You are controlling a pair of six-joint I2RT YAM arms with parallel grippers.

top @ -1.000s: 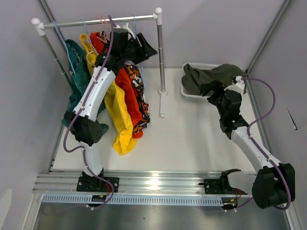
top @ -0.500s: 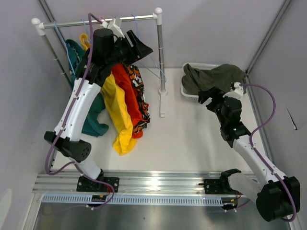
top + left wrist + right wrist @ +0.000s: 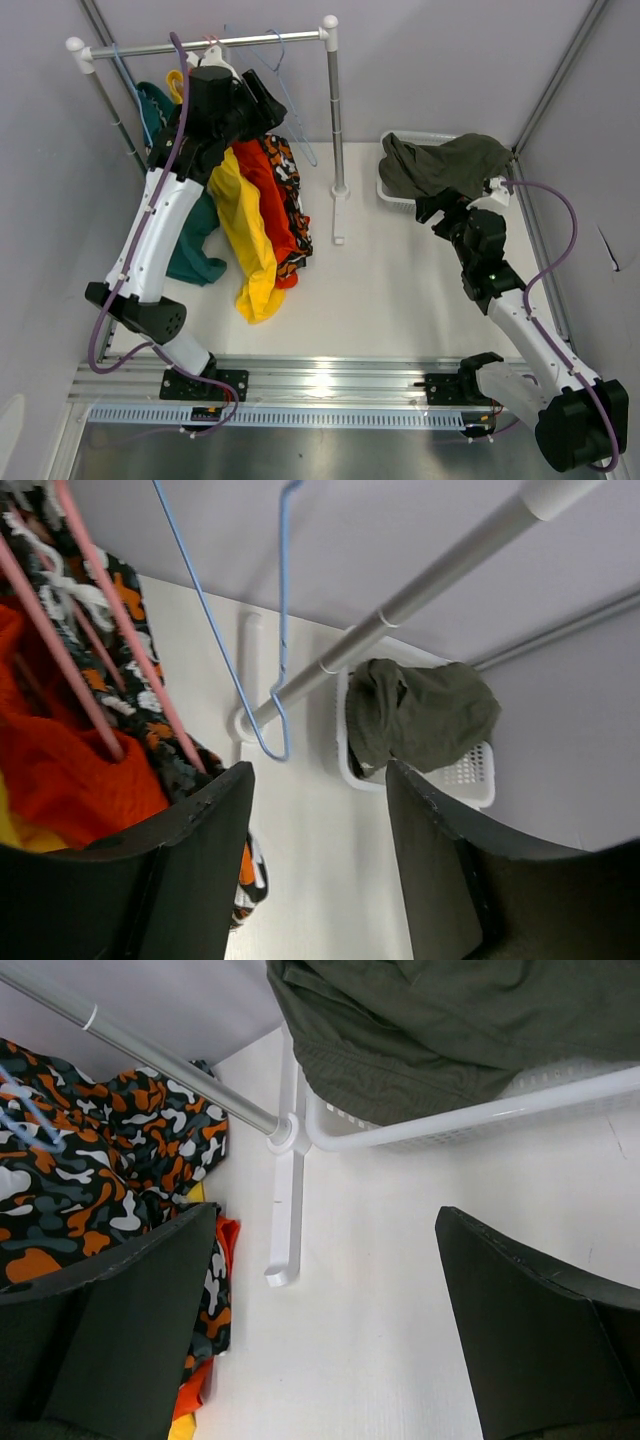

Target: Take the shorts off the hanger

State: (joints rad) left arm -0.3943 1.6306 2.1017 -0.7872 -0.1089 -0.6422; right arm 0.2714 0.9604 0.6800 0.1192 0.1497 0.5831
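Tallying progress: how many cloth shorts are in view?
5. Dark olive shorts lie in the white plastic basket; teal shorts, yellow shorts, red-orange shorts and orange-black-white patterned shorts hang by the metal rail. The left arm may hide others.

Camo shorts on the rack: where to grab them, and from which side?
Pinch the patterned shorts on their loose outer edge, below the pink hanger, coming in from the rack post side. That flank hangs free with open space beside it, while the red shorts crowd the other side.
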